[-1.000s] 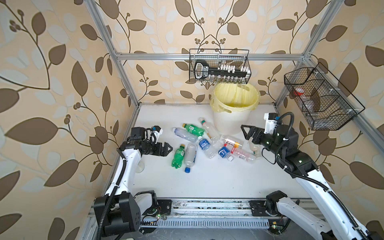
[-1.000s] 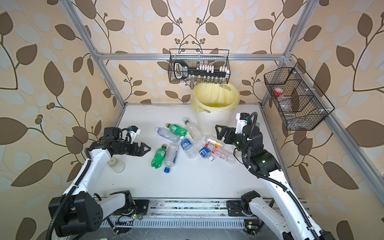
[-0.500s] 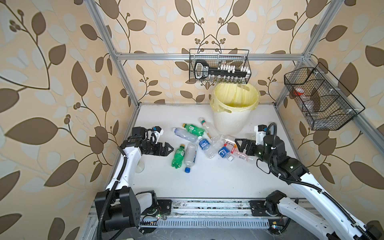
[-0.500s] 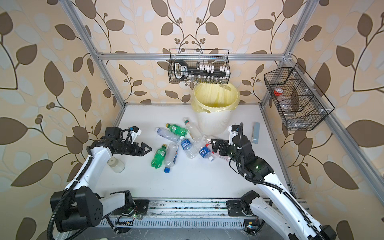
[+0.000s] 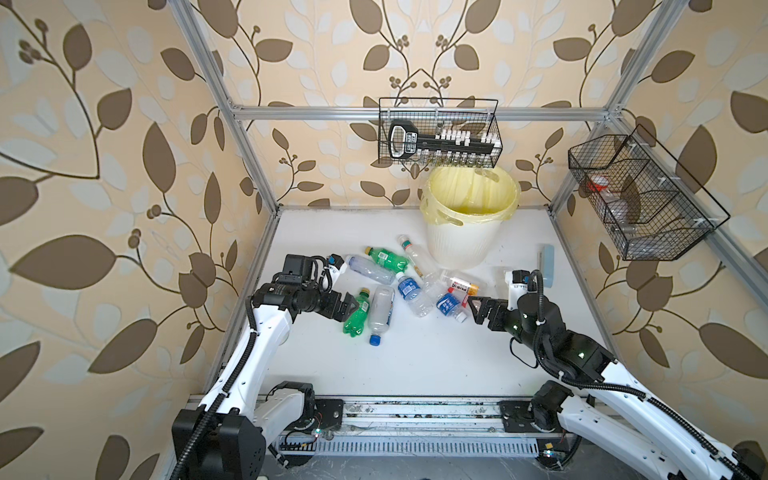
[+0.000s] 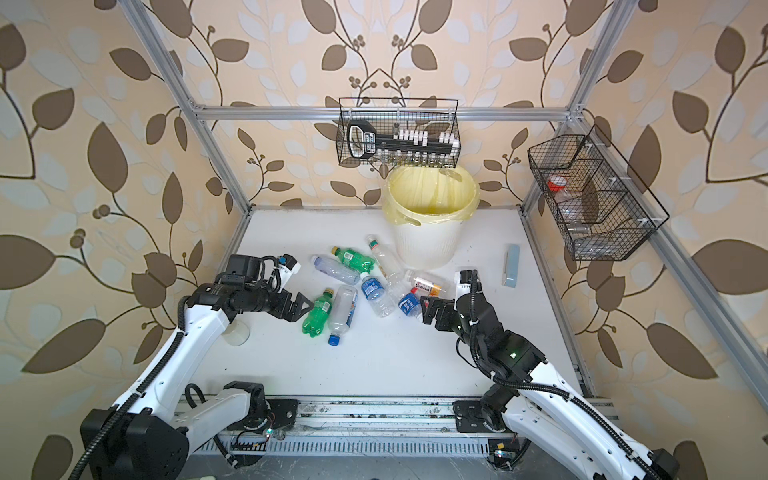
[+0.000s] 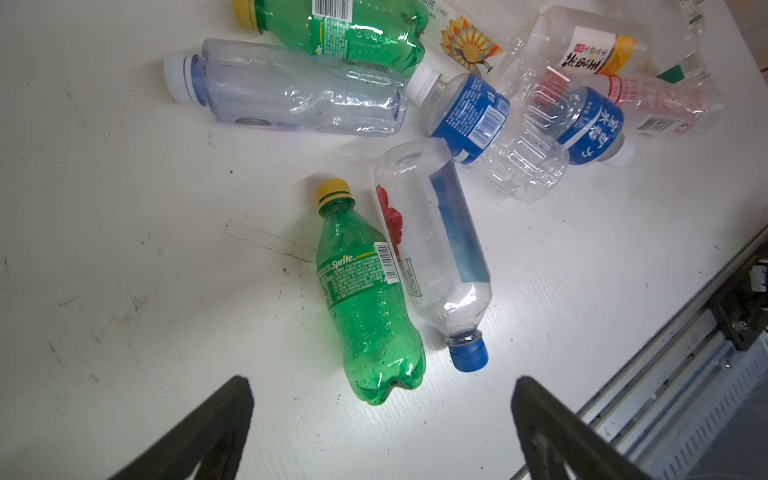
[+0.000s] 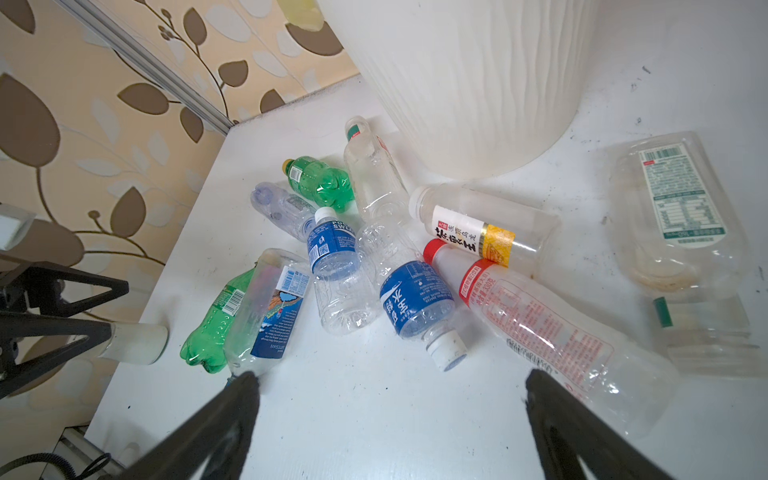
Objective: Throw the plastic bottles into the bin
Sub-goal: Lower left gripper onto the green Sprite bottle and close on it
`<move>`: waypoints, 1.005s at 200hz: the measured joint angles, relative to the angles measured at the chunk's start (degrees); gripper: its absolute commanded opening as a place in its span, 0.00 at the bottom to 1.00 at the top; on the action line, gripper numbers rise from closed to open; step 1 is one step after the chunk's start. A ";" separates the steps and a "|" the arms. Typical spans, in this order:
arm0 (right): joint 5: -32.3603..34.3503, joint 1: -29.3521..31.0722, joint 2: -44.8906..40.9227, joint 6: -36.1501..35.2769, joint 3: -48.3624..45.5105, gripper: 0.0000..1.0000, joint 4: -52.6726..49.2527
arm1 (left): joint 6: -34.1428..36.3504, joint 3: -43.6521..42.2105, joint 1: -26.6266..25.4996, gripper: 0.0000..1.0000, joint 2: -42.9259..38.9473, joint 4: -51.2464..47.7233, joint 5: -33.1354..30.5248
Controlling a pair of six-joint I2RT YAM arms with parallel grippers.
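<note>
Right claw [image 5: 474, 311] lower now; front green bottle [image 5: 356, 313], cap rearward.

We see the plastic bottles [image 5: 409, 288], clear and green, lying on their sides, clustered just beside the bin [image 5: 457, 249], an upright, yellow-lined cream bucket.

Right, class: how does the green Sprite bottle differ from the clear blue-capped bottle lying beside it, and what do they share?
The green Sprite bottle is tinted green; the clear blue-capped bottle is see-through. Its cap is yellow, the clear bottle's blue. In both top views the green bottle's cap points towards the back wall, the clear bottle's towards the front rail. Both lie on their sides, side by side on the table.
</note>
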 measured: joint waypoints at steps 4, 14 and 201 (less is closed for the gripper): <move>0.17 0.11 -0.24 0.13 -0.02 1.00 -0.24 | -0.17 0.02 -0.46 0.99 0.33 0.00 -0.94; 0.63 0.37 -0.68 0.59 -0.02 1.00 -0.85 | -0.74 0.31 -1.60 0.99 1.44 -0.35 -2.78; 10.27 8.83 -11.19 11.69 -5.49 1.00 -9.60 | -4.24 5.97 -10.25 0.99 20.31 -2.56 -12.90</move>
